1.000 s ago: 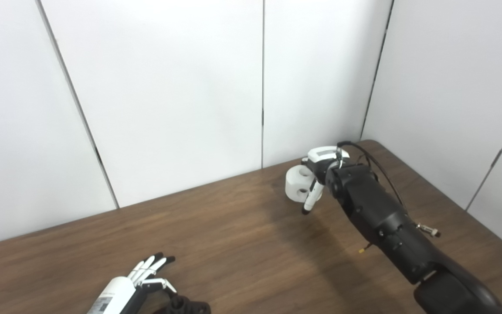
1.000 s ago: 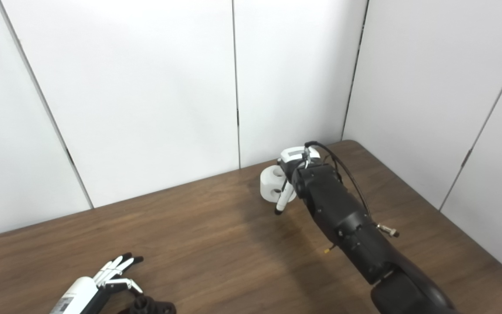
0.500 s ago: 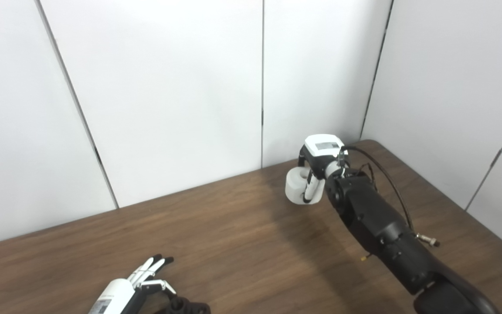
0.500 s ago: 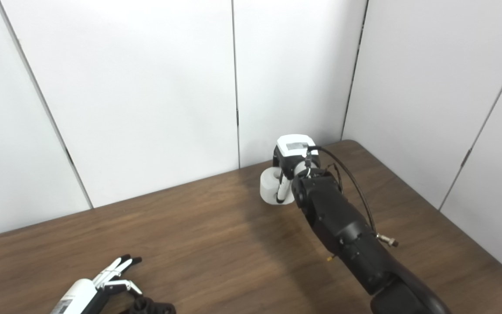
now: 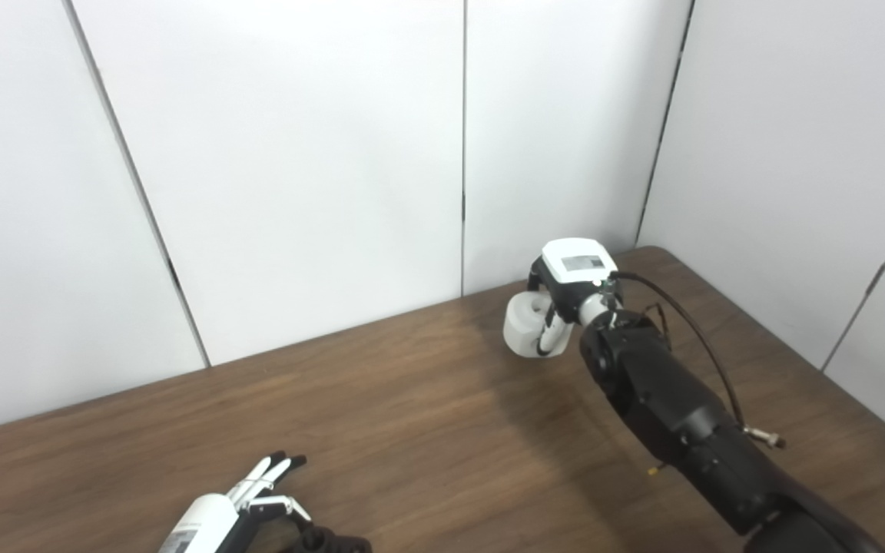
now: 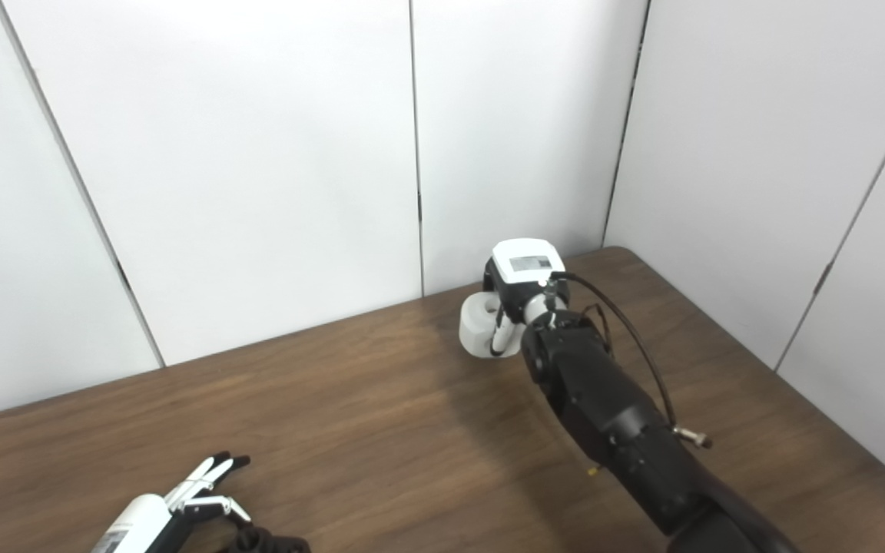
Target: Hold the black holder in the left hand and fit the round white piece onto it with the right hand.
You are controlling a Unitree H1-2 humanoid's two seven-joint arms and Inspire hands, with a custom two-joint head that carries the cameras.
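Note:
The round white piece [image 5: 523, 326] is at the far right of the brown table, near the back wall. My right hand [image 5: 565, 288] is wrapped around it, fingers curled over its right side, and it still rests on the wood. My left hand [image 5: 258, 499] lies at the bottom edge of the picture with its fingers spread and pointing up-right. The black holder [image 5: 331, 541] lies just right of that hand, mostly cut off by the picture's bottom edge; I cannot tell whether the hand touches it.
The brown table [image 5: 412, 415] ends at the white panel wall behind and at a rounded corner on the far right. A black cable [image 5: 688, 322] loops over my right forearm.
My right hand closed its fingers around the white piece, its extended finger curling in, and the wrist rose a little. The left hand barely shifted.

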